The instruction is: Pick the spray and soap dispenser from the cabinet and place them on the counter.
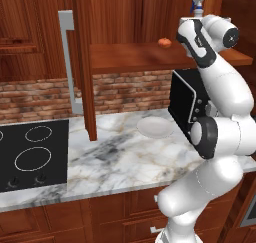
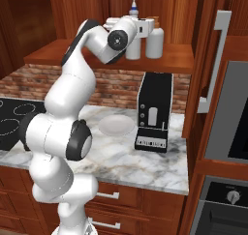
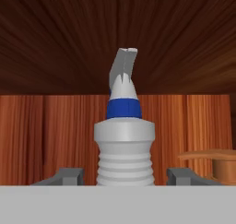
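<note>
The spray [image 3: 124,140] stands upright straight ahead of the hand, ribbed neck and blue-and-white nozzle showing. My gripper [image 3: 125,177] is open, with a small gap between the bottle and each fingertip [image 3: 69,176]. In the right base view the hand [image 2: 141,27] is at the spray [image 2: 133,7] on the cabinet shelf [image 2: 179,60]. The soap dispenser [image 2: 155,43] stands just right of the spray, and its orange-tan pump [image 3: 216,162] shows at the hand view's right edge. The spray's nozzle [image 1: 197,5] pokes above the arm. The marble counter [image 1: 115,157] lies below.
A white plate [image 1: 156,127] and a black appliance [image 2: 155,113] sit on the counter under the shelf. The open cabinet door [image 1: 82,62] hangs left of the arm. A small orange-red round thing [image 1: 164,42] rests on the shelf. The cooktop [image 1: 32,154] is at the left.
</note>
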You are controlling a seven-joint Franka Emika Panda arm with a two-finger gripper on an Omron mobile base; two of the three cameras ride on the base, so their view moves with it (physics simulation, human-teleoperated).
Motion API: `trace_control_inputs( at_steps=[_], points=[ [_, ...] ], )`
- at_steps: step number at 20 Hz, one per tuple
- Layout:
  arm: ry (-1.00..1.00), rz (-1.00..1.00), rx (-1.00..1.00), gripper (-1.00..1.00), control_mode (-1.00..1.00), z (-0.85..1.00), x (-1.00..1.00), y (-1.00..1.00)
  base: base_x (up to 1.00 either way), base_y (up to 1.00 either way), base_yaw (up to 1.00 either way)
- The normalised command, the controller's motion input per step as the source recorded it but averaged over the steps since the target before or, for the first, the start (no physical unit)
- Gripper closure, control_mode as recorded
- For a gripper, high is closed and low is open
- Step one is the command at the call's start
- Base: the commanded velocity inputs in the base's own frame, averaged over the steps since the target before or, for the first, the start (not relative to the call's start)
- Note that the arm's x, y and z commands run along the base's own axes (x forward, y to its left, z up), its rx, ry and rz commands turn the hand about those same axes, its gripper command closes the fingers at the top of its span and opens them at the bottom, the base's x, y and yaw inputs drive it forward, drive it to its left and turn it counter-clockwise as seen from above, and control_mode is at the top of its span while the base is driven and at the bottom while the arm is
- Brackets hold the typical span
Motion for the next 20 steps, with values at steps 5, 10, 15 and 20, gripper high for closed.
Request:
trace_control_inputs(
  at_steps=[5,10,15,20],
  points=[
    [-0.04,0.0,0.0,1.0,-1.0,0.0,-0.6,0.01,0.0,0.0,0.0],
    [-0.06,0.0,0.0,1.0,-1.0,0.0,-0.84,0.15,0.0,0.0,0.0],
    [-0.03,0.0,0.01,1.0,-1.0,0.01,-0.88,0.27,0.0,0.0,0.0],
    [0.0,0.0,0.01,1.0,-1.0,0.01,-0.88,0.27,0.0,0.0,0.0]
  ],
)
